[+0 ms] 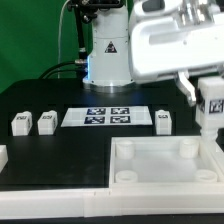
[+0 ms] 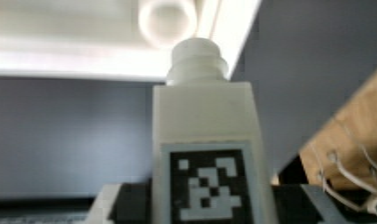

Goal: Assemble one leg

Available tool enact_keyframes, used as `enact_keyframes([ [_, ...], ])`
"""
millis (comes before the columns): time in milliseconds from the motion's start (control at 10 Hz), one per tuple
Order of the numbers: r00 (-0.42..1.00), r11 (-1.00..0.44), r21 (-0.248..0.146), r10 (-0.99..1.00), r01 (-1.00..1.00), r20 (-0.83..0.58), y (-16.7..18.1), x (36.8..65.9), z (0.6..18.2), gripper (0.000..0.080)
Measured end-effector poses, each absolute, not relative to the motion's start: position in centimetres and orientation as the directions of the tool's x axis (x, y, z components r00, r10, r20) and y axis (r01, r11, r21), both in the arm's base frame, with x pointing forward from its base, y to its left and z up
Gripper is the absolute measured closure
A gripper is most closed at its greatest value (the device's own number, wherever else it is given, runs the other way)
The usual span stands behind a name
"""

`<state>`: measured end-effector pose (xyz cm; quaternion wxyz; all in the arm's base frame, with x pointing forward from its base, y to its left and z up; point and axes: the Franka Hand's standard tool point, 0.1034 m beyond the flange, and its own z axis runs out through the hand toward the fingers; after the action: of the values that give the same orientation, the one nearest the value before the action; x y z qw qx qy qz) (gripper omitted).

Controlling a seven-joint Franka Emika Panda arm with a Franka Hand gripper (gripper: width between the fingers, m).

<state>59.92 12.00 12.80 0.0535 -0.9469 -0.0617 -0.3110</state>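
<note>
In the exterior view my gripper [image 1: 209, 100] is at the right, shut on a white leg [image 1: 209, 120] with a black-and-white marker, holding it upright above the near right corner of the large white tray-like part [image 1: 125, 170]. In the wrist view the held leg [image 2: 203, 120] fills the middle, its round peg end pointing away and its marker facing the camera; dark fingers [image 2: 146, 195] press its sides. Three more legs lie on the black table: two at the left [image 1: 20, 123] [image 1: 46, 122] and one right of the marker board [image 1: 164, 119].
The marker board [image 1: 108, 116] lies flat in the middle of the table. The robot base [image 1: 108, 55] stands behind it. A white block [image 1: 2, 155] sits at the exterior view's left edge. The tray has round corner sockets [image 1: 184, 147].
</note>
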Motion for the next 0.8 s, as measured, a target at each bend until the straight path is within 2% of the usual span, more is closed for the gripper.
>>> enact_keyframes([
  [200, 0.788, -0.985, -0.051, 0.101, 0.165, 0.608, 12.0, 61.3, 12.4, 0.0508],
  [400, 0.794, -0.984, -0.045, 0.111, 0.172, 0.598, 11.8, 62.3, 10.4, 0.0508],
  [600, 0.800, -0.984, -0.047, 0.111, 0.172, 0.589, 11.8, 62.6, 9.1, 0.0508],
  [800, 0.803, -0.984, -0.040, 0.117, 0.173, 0.585, 11.3, 62.5, 8.7, 0.0508],
])
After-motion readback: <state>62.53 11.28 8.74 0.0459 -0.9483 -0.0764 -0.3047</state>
